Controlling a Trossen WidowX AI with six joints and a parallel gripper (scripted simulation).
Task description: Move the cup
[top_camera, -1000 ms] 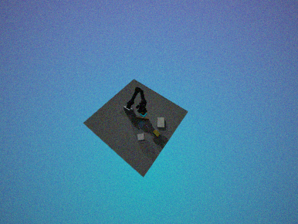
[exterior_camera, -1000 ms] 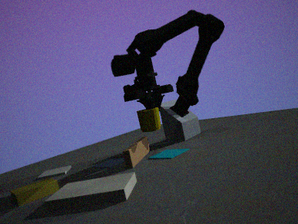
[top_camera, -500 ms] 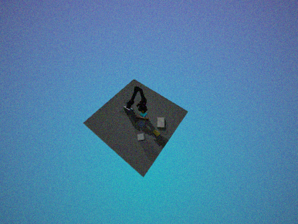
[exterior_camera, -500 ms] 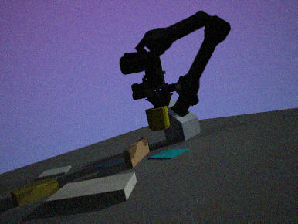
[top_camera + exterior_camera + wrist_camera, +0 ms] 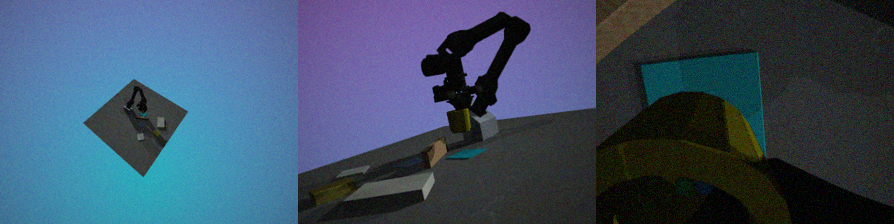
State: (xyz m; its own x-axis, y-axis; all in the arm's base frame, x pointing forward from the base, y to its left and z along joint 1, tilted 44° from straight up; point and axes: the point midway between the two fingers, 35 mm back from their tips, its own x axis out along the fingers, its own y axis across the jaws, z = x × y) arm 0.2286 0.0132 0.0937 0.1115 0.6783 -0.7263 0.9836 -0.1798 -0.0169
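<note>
The yellow cup (image 5: 458, 120) (image 5: 698, 148) is upright or nearly so, in the air above the cyan pad (image 5: 143, 114) (image 5: 468, 154) (image 5: 701, 75). A green marble (image 5: 685, 186) and a blue marble (image 5: 704, 188) show inside it; the rest of its inside is dark. My gripper (image 5: 462, 107) is shut on the cup and points down; its fingertips are hard to make out. The cup hides the near part of the cyan pad in the wrist view. The dark blue pad (image 5: 141, 124) (image 5: 409, 163) lies flat beyond the wooden barrier.
The wooden barrier (image 5: 142, 118) (image 5: 435, 151) stands between the two pads. A pale slab (image 5: 160, 123) (image 5: 391, 186), a yellow block (image 5: 156, 132) (image 5: 332, 191) and a flat pale piece (image 5: 140, 137) (image 5: 353, 171) lie farther out. A grey block (image 5: 488, 126) is by the arm's base.
</note>
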